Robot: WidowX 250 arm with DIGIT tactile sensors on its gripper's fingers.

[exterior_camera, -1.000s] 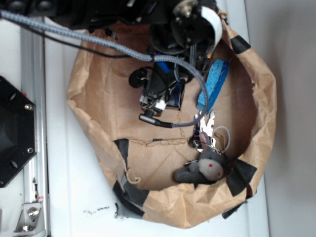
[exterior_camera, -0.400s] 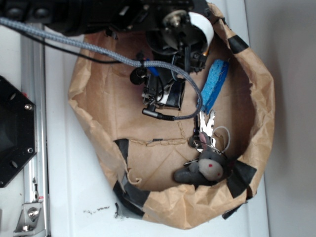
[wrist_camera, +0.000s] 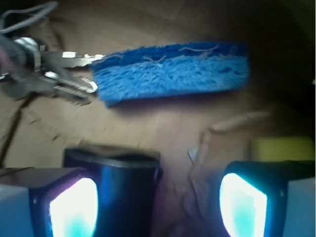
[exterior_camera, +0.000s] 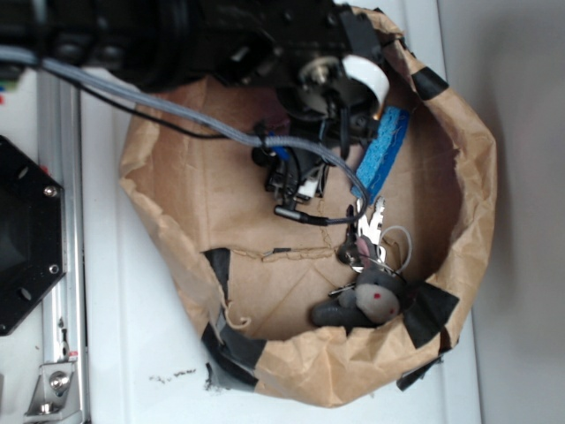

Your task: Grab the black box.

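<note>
Black box [wrist_camera: 116, 190] sits at the six o'clock edge of the wrist view, between my two fingers and pressed close to the left one [wrist_camera: 59, 205], with clear brown paper separating it from the right finger [wrist_camera: 252, 200]. My gripper [wrist_camera: 158, 207] stands wide open, holding nothing. In the exterior view the arm hides the box almost entirely; I cannot point to it there.

Surroundings: the blue sponge [wrist_camera: 170, 74] lies at twelve o'clock from the box, well apart from it. A bunch of keys [wrist_camera: 47, 74] lies at ten o'clock, touching the sponge's left end. A yellow object [wrist_camera: 281, 148] shows at three o'clock, partly hidden. All rest inside the crumpled paper bag [exterior_camera: 177, 177], with a small grey plush toy [exterior_camera: 371, 299] at its five o'clock side.

Handling assessment: the box appears rigid, flat and light, with a glossy skin that I judge slippery. It sits off-centre in my span, so closing now would push it sideways. I recommend shifting left to centre it, then gripping across its opposite flat sides, low on the walls, with firm pressure.
</note>
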